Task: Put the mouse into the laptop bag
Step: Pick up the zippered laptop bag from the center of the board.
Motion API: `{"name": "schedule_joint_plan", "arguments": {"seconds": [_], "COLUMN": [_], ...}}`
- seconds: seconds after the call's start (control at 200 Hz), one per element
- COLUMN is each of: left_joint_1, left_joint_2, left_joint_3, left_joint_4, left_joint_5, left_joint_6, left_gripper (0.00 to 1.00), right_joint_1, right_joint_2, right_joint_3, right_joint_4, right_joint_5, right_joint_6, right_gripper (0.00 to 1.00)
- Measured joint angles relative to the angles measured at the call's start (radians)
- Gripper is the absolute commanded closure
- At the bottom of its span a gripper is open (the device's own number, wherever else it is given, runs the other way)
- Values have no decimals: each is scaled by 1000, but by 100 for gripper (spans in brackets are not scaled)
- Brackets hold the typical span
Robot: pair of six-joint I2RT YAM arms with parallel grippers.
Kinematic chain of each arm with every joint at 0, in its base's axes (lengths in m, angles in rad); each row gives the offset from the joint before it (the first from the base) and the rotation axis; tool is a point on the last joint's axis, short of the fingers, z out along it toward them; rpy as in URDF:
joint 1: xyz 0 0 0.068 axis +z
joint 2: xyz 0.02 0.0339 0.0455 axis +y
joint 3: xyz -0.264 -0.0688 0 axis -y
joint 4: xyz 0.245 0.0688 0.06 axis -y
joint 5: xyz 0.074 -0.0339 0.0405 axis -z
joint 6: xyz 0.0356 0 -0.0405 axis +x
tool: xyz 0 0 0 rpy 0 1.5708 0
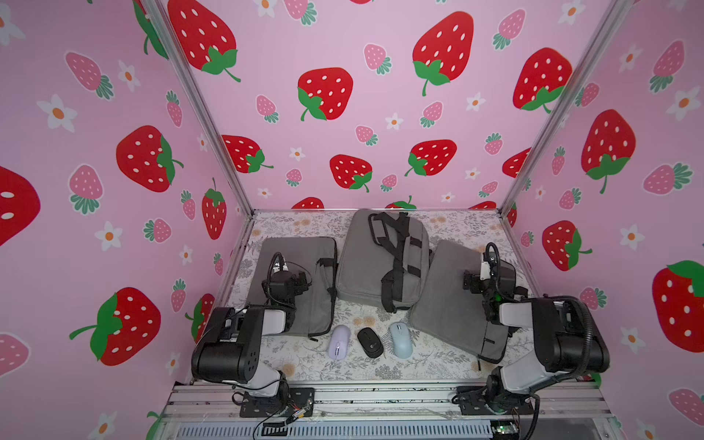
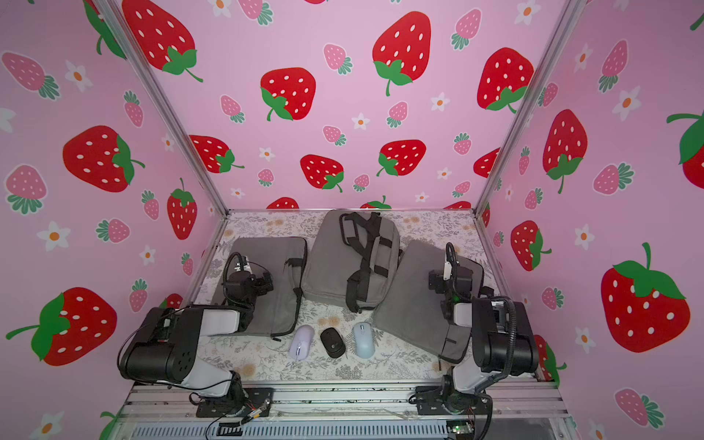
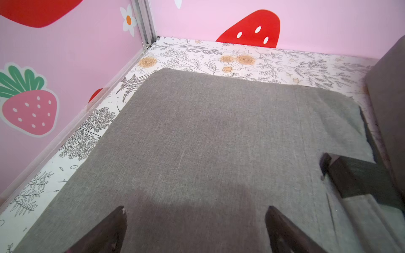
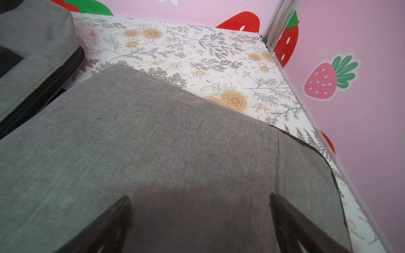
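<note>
Left pincer [image 3: 196,208], right pincer [image 4: 200,197] gape over bags [image 1: 282,251] [image 1: 445,301] — mice [image 1: 338,341] [image 1: 369,342] [image 1: 400,339] between.

Enclosure: pink back wall panel [image 1: 343,49], printed with red and pink strawberries and white flowers. Matching pink side wall panels [image 1: 76,259] stood on both sides. Silver aluminium corner posts [image 1: 200,106] joined panels. Floor: white sheet with grey botanical line print and orange roses [image 1: 304,362], laid flat, wall to wall. Silver extruded aluminium rails [image 1: 381,398] ran across front edge. Slotted vent strip [image 1: 343,432] sat below rails. Lighting was even, shadows soft.
</note>
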Motion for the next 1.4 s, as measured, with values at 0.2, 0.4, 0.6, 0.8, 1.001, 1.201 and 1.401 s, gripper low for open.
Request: {"name": "schedule_joint_plan", "arguments": {"seconds": [0.2,0.4,0.6,0.8,1.001,1.201,1.401], "left_joint_1": [0,0,0,0,0,0,-11], "left_joint_2": [0,0,0,0,0,0,-12], "left_joint_3": [1,1,1,2,2,2,6], "left_joint_4": [4,4,4,4,4,4,-13], "left_joint_5": [-7,-8,-11,-12,-12,-12,-20], "left_joint_6": [0,0,0,0,0,0,6], "left_gripper": [1,1,1,1,1,1,1], "right_joint_1": [0,0,0,0,0,0,0], "right_joint_2": [0,0,0,0,0,0,-18], "right_joint_3": [0,0,0,0,0,0,28], "right_joint_4": [3,3,3,3,3,3,-73], "right_joint_5": [2,3,3,3,3,2,6], "right_joint_6": [0,0,0,0,0,0,0], "right_gripper": [1,1,1,1,1,1,1]}}
